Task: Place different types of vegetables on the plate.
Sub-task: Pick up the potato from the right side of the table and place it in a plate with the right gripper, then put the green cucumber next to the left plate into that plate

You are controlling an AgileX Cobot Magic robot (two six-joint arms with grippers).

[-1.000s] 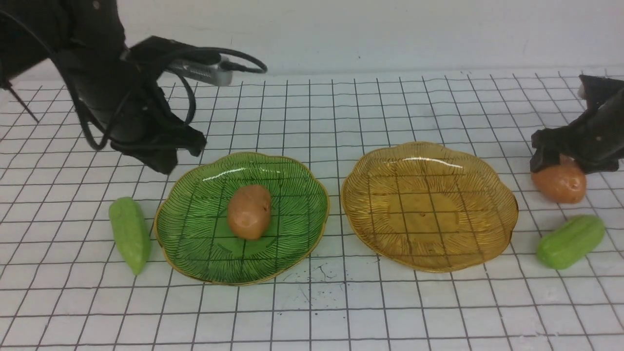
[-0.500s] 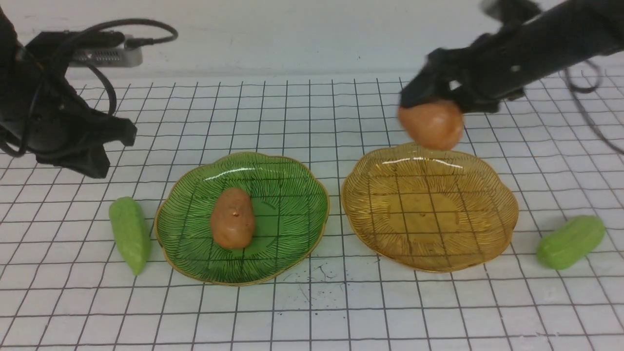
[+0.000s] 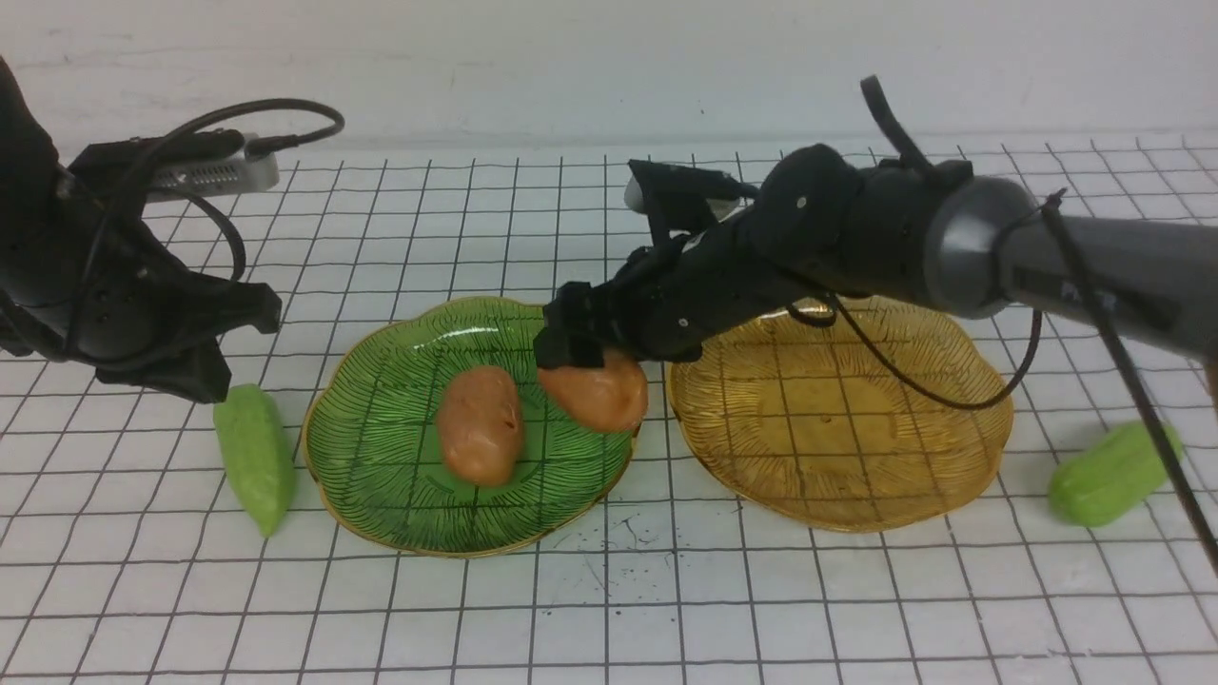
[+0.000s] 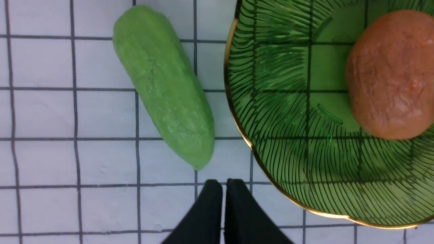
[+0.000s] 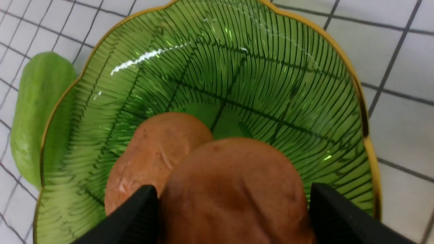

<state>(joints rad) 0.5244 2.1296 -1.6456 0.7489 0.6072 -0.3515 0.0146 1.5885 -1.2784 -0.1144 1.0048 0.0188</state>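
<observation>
My right jaws are clamped across the short width of the carried potato (image 3: 598, 392), holding it over the right-hand side of the green plate (image 3: 381, 480). It hangs close to the resting potato (image 3: 481, 438) in the plate's middle, and I cannot tell whether the two touch. My left jaws are closed on nothing, hovering just off the tip of the left cucumber (image 4: 164, 84), which lies on the table (image 3: 609, 609) beside the plate's rim. The right cucumber (image 3: 1109, 473) lies well off to the right, past the amber plate (image 3: 837, 495), which has nothing on it. These toys look light, smooth and firm. I expect an oval potato to roll on the dished, ribbed glass, so I would release it low. For a cucumber I would pinch across the thick middle, since the tapered end would likely slip out. Both plates look slick and breakable, and a nudge on a rim could slide one. The table is flat, white and gridded, scuffed in front of the green plate, with a plain pale wall (image 3: 609, 67) behind and free space around each cucumber.
</observation>
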